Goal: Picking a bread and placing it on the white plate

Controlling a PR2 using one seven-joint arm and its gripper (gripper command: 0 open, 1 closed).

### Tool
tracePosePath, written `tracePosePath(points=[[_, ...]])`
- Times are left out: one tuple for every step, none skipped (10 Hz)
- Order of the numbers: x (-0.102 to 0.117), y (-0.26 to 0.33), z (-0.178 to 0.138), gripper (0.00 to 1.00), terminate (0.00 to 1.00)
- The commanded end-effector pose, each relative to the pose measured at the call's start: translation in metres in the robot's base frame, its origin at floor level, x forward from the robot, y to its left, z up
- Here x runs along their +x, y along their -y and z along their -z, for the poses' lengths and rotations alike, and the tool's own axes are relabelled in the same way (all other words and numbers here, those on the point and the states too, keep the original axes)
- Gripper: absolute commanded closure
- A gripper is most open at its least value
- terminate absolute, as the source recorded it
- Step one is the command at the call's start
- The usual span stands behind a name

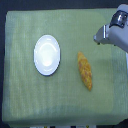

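Observation:
The bread [84, 70], a golden-orange spindle-shaped pastry with a bumpy surface, lies on the green cloth right of centre in the exterior view, its long axis running top to bottom with a slight slant. The white plate [47, 55] sits bare to its left, a small gap between them. My gripper [99, 37] enters from the upper right corner as a grey-white block, well above and to the right of the bread and touching nothing. Its fingers are too blurred to make out.
A green cloth [30, 100] covers the whole table. Dark background runs along the top edge, and the table's front edge shows at the bottom of the view.

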Motion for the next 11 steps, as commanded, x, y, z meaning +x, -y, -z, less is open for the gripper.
tracePosePath(points=[[-0.001, -0.002, 0.001, 0.00, 0.00], [-0.003, -0.008, 0.005, 0.00, 0.00], [-0.009, -0.016, 0.009, 0.00, 0.00], [-0.011, -0.027, 0.016, 0.00, 0.00], [-0.015, -0.041, 0.026, 0.00, 0.00], [-0.017, -0.047, 0.029, 0.00, 0.00], [-0.022, -0.059, 0.036, 0.00, 0.00], [-0.026, -0.071, 0.045, 0.00, 0.00], [-0.029, -0.078, 0.053, 0.00, 0.00], [-0.032, -0.086, 0.061, 0.00, 0.00], [-0.032, -0.094, 0.070, 0.00, 0.00]])
